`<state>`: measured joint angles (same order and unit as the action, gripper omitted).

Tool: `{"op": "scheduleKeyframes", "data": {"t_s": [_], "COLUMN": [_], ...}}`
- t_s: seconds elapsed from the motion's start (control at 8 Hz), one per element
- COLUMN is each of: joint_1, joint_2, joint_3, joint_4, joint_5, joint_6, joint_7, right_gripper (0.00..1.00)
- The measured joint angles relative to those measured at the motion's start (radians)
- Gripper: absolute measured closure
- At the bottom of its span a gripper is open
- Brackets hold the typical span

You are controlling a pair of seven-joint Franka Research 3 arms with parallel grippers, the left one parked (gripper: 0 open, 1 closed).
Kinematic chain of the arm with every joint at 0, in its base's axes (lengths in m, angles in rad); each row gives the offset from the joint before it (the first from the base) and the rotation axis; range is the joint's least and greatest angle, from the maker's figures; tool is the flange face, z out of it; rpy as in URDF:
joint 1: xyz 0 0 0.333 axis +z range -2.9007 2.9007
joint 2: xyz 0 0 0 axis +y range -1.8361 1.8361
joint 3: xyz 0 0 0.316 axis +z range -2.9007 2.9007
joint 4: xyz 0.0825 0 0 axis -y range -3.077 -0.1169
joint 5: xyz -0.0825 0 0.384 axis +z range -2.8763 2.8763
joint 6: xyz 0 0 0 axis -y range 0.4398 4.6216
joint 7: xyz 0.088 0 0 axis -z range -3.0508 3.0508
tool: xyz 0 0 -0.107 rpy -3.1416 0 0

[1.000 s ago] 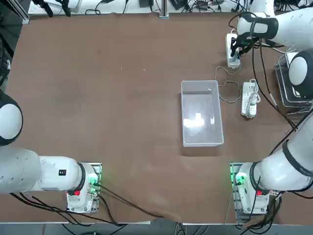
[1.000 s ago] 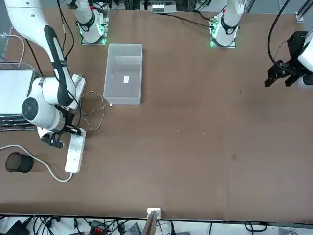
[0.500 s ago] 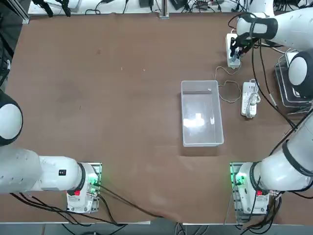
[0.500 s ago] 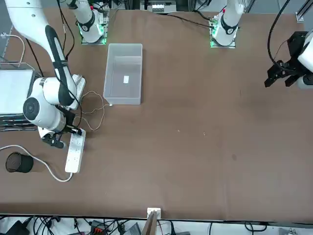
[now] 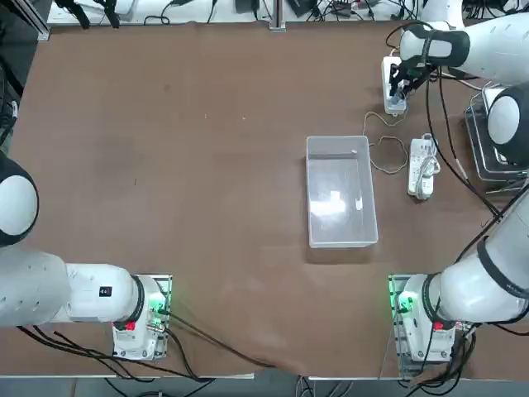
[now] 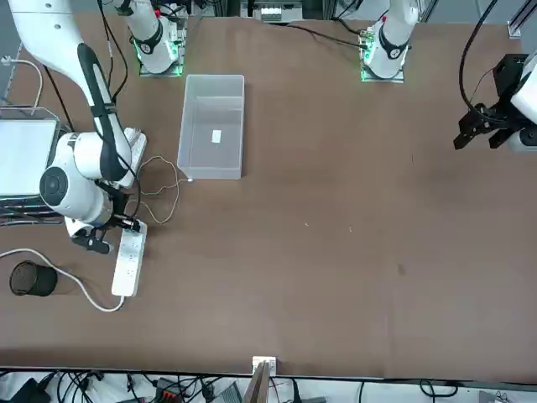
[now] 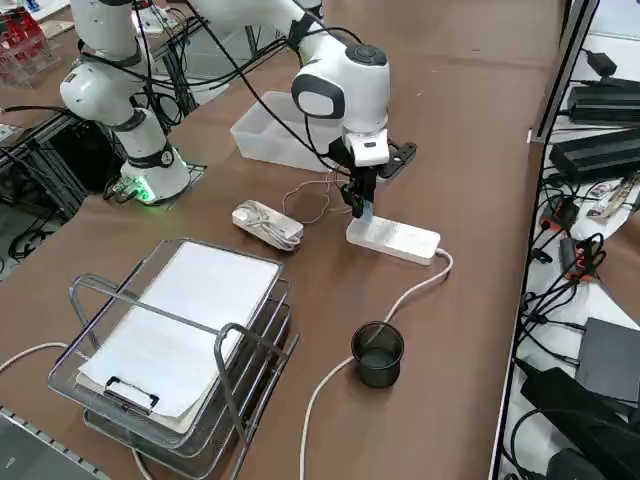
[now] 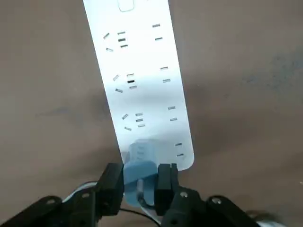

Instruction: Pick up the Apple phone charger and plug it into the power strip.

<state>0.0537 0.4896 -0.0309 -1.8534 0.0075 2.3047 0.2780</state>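
Right wrist view: black two-finger right gripper [image 8: 144, 184] was pinching small pale charger block [image 8: 140, 177] at the rounded end of white rectangular power strip [image 8: 142, 85]; full seating could not be told.

Right side view: black mesh cup [image 7: 377, 354] stood near the strip's corded end.

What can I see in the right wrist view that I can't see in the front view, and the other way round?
Only the right wrist view: the charger block between the right gripper's jaws, by the strip's rounded end.

Only the front view: the clear plastic bin and the black mesh cup.

Both: the white power strip, and the brown table under it.
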Motion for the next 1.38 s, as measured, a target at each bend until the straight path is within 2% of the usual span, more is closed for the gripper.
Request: {"op": "scheduleKeyframes", "data": {"t_s": [1.38], "joint_1": [-0.001], "joint_2": [-0.013], "joint_3": [-0.011], "joint_4": [-0.02], "joint_5": [-0.011], "joint_6": [0.0], "joint_7": [-0.001], "right_gripper": [0.63]}}
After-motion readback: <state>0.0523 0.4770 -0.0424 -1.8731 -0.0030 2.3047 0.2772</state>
